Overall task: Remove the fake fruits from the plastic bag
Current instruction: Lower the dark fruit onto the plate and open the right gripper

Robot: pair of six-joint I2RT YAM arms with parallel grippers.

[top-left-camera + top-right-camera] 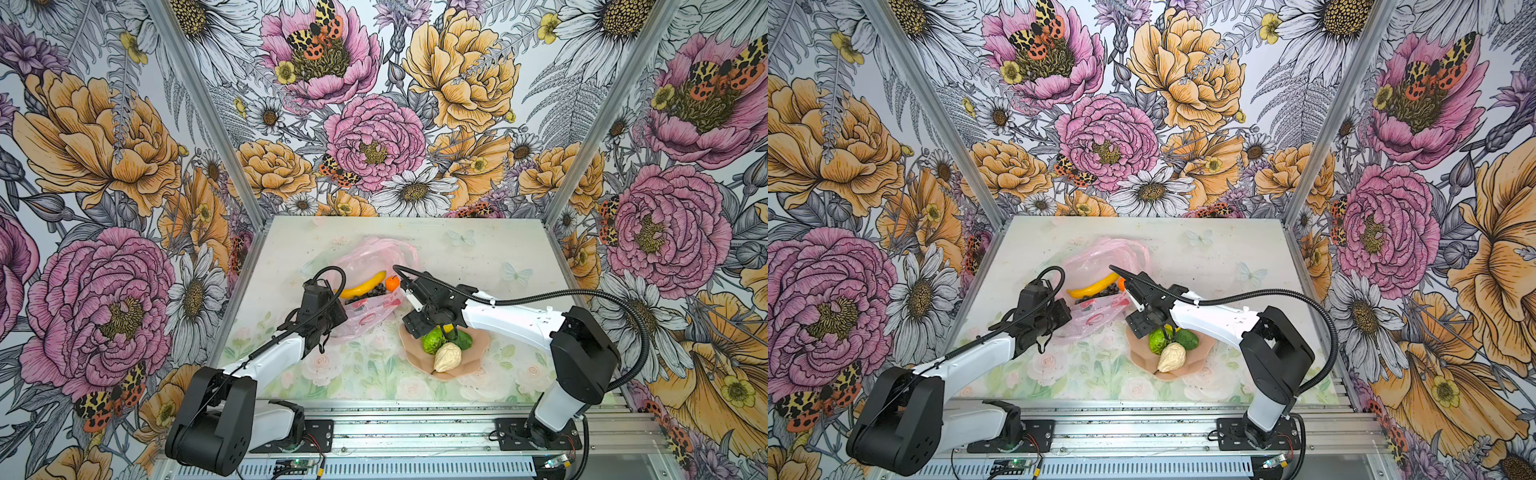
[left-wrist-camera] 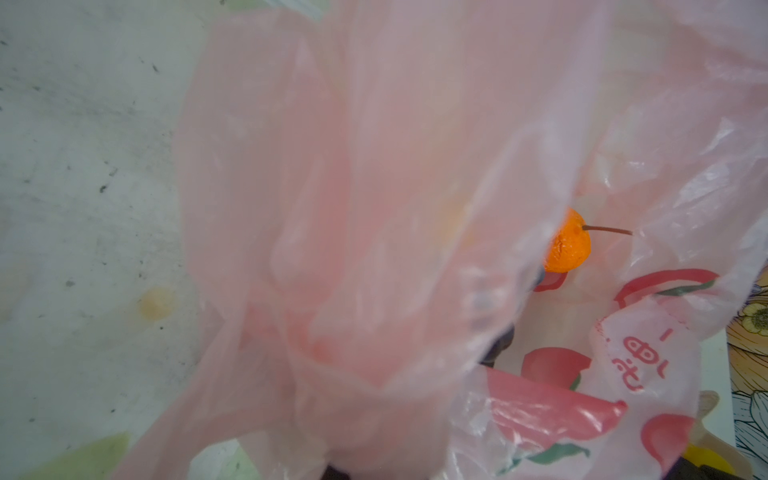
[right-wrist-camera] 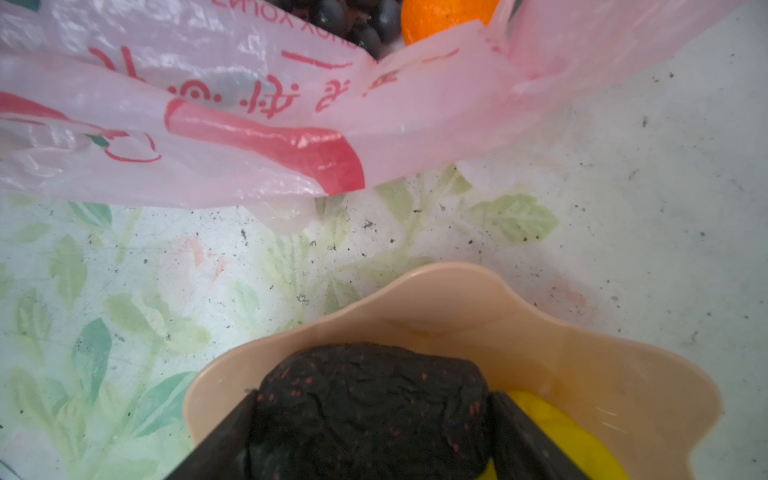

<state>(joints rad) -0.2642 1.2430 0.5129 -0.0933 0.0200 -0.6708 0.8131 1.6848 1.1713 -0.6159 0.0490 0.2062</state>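
On the left of both top views my left tool (image 1: 337, 322) has its jaws together. The pale film is bunched up against its wrist camera, so I judge it is pinched on the lower-left edge of the plastic bag (image 1: 376, 255), though the fingertips themselves are hidden. The bag lies open at centre frame on the bench (image 1: 498, 249). The banana (image 1: 363, 284), the grape bunch (image 1: 370, 293) and the tangerine (image 1: 392, 282) are in its mouth, so three fruits are yet to come out. That film is thin and slick; if the pinch slips, the mouth could fall over them and I would be groping through plastic. Right of centre my right tool (image 3: 374, 399) is clamped wide on the blackish avocado-like piece (image 3: 365, 432), held over the plate (image 3: 457, 299) just beside the bag. The plate is already crowded: the lemon (image 3: 561, 436) sits right under the tool, with the lime-green fruit (image 1: 432, 340), the dark green piece (image 1: 461, 338) and the pear (image 1: 446, 357) toward the lower part of the frame. If I let go from too high, the piece could bounce off the lemon and roll over the low wavy rim, or shove the pear off. Reaching back to the bag, my right tool could snag the loose printed flap and drag the bag out of my left tool's hold.
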